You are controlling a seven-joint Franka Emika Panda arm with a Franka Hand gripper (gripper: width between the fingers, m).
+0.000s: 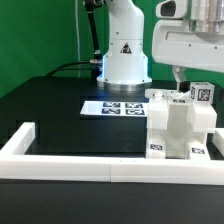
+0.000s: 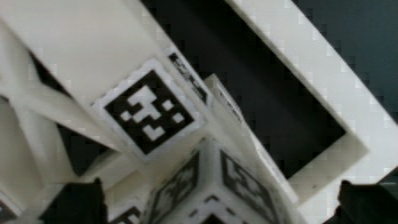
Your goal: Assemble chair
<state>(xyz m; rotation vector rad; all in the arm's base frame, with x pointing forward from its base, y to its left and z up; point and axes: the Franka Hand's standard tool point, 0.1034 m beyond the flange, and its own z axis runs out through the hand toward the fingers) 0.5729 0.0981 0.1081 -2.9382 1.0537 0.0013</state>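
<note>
**Chair at the right, pincer apart above it**

The chair point(image 1: 180, 125), a blocky white stack with tags, stands on the black table point(image 1: 45, 105) at the exterior view's right, just behind the near rail point(image 1: 60, 162). It looks stiff, light and smooth, so probably slippery. Two flat opposite faces of a block seem the best hold. The pincer point(image 1: 182, 78) hovers just above it, fingers apart, holding nothing. No container shows.

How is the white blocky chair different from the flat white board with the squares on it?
The chair is chunky and stands tall; the marker board is thin and lies flat. The chair sits by the white rail; the marker board lies nearer the robot's base. Both are white with black-and-white square tags.
</note>
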